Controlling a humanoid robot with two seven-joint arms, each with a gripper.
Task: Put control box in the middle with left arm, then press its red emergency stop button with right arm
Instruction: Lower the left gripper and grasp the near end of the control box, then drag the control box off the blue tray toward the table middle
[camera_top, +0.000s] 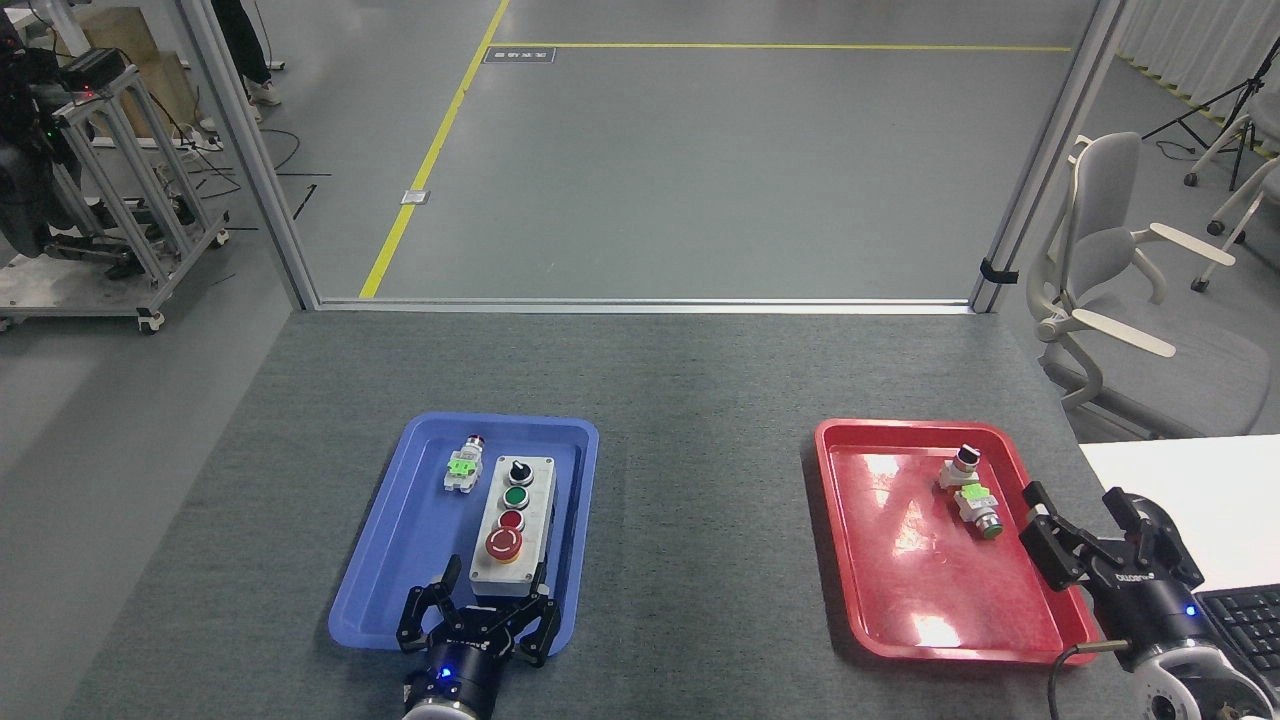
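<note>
The light-grey control box (513, 522) lies lengthwise in the blue tray (405, 545), with a black knob, a green button, a small red button and the big red emergency stop button (503, 543) nearest me. My left gripper (490, 600) hovers open at the box's near end, its fingers spread on either side and holding nothing. My right gripper (1085, 525) stands open at the right rim of the red tray (900, 590). The bare dark-grey middle (700, 500) of the table lies between the two trays.
A small white-and-green switch part (462, 466) lies in the blue tray left of the box. Two loose switch parts (972, 490) sit in the red tray. A white desk with a keyboard (1240, 615) is at the right, and an office chair (1110, 270) stands beyond it.
</note>
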